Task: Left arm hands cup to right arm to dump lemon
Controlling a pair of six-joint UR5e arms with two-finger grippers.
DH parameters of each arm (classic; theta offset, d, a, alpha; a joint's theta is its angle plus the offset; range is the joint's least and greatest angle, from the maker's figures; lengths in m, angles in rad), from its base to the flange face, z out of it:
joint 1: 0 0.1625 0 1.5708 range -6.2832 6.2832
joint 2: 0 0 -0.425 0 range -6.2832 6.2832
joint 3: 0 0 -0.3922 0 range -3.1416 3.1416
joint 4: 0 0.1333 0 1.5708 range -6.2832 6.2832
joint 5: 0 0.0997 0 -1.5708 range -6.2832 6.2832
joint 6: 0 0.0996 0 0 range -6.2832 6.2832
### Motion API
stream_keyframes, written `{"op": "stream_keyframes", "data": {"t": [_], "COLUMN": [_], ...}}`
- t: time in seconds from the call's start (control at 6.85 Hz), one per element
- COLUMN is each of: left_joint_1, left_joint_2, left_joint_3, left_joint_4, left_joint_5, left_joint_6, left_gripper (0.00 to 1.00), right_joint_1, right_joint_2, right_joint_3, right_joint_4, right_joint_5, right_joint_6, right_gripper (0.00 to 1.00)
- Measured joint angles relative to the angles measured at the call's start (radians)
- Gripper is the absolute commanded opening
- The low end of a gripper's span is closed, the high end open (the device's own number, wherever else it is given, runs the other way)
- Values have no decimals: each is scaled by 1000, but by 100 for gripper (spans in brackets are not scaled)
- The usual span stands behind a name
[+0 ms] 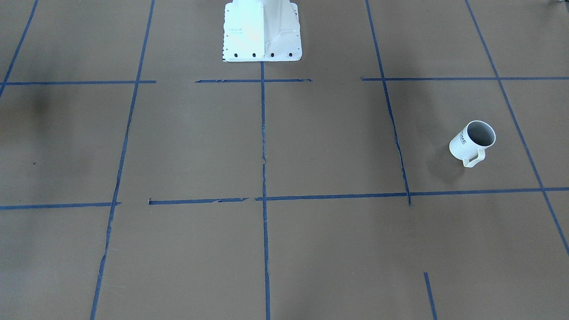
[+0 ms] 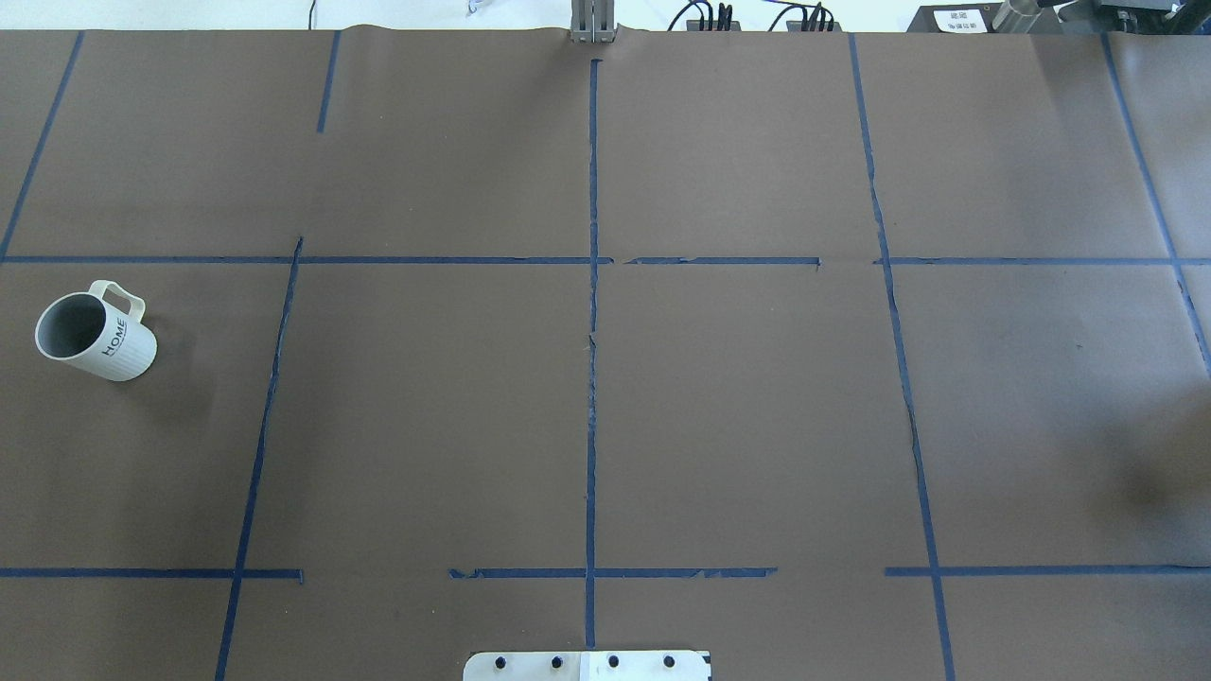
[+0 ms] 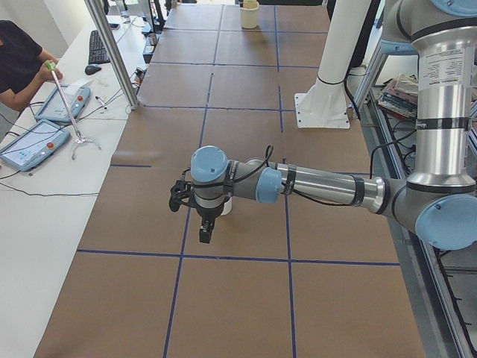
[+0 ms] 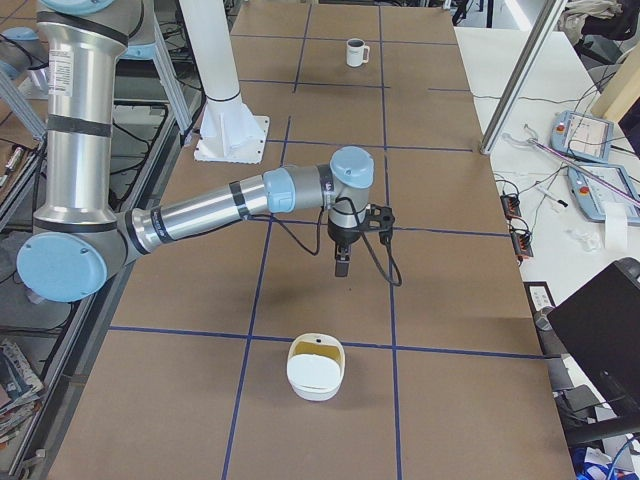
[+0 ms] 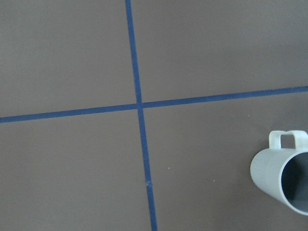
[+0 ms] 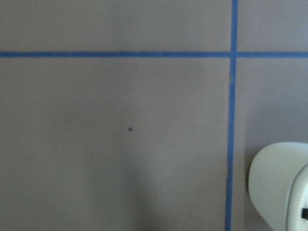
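Brown-papered table (image 2: 738, 397), blue tape grid (image 2: 592, 378). Cup (image 2: 95, 331) upright at 9 o'clock in overhead view. Left gripper (image 3: 205, 234) and right gripper (image 4: 342, 266) hang over table, fingers down; spread or pressed together: cannot tell.

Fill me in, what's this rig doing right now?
No handover yet. The cup stands upright on the table, untouched, on the robot's left; no lemon shows in it. The left arm hangs high near it. The right arm hangs over the far end, by a white tub.
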Motion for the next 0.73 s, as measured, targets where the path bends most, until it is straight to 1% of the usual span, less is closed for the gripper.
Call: {"op": "stream_keyframes", "data": {"t": [0.15, 0.29, 0.44, 0.58, 0.73], "left_joint_1": [-21, -28, -30, -29, -30], "left_joint_2": [16, 37, 45, 48, 51], "left_joint_3": [-1, 2, 4, 1, -8], "left_joint_4": [62, 87, 96, 97, 94], "left_joint_5": [-9, -34, -60, -70, -71], "left_joint_6": [45, 55, 24, -30, -56], "left_gripper": [100, 100, 100, 100, 100], "right_joint_1": [24, 38, 48, 52, 54], "right_joint_2": [-76, -137, -165, -172, -170], "right_joint_3": [-6, -23, -40, -51, -54], "right_joint_4": [1, 5, 10, 28, 68], "right_joint_5": [6, 40, 92, 112, 96], "right_joint_6": [-97, -159, -186, -196, -193], "right_gripper": [100, 100, 100, 100, 100]}}
